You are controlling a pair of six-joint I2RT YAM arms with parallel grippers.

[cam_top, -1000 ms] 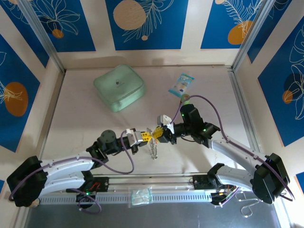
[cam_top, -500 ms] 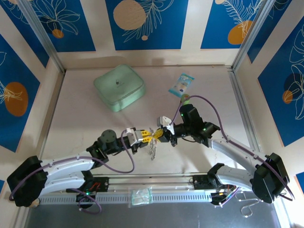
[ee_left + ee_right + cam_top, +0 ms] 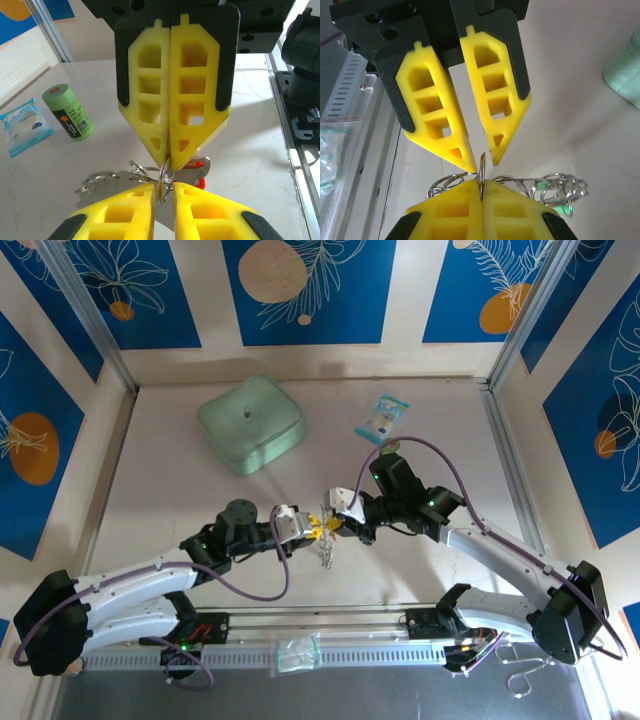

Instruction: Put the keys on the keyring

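Both grippers meet tip to tip above the table's middle. A small silver ring of the keyring (image 3: 482,165) stands on edge between them. My right gripper (image 3: 482,182) is shut on its lower part. The left gripper (image 3: 163,186) is open a narrow gap, with the ring (image 3: 162,190) between its fingertips and daylight beside it. Several more silver rings hang off it. A red-headed key (image 3: 201,175) hangs behind and a green-headed key (image 3: 564,210) dangles among the rings. In the top view the bunch (image 3: 325,555) hangs below the left gripper (image 3: 312,527) and right gripper (image 3: 335,523).
A mint-green square pouch (image 3: 250,423) lies at the back left. A small blue-and-white packet (image 3: 381,418) and a green upright cylinder (image 3: 67,112) are at the back right. A metal rail (image 3: 330,625) runs along the near edge, with a small clear bag (image 3: 297,652) on it.
The right gripper has shut on the ring. The left gripper has gone from shut to a narrow opening. Both grippers have turned slightly, nearly in place.
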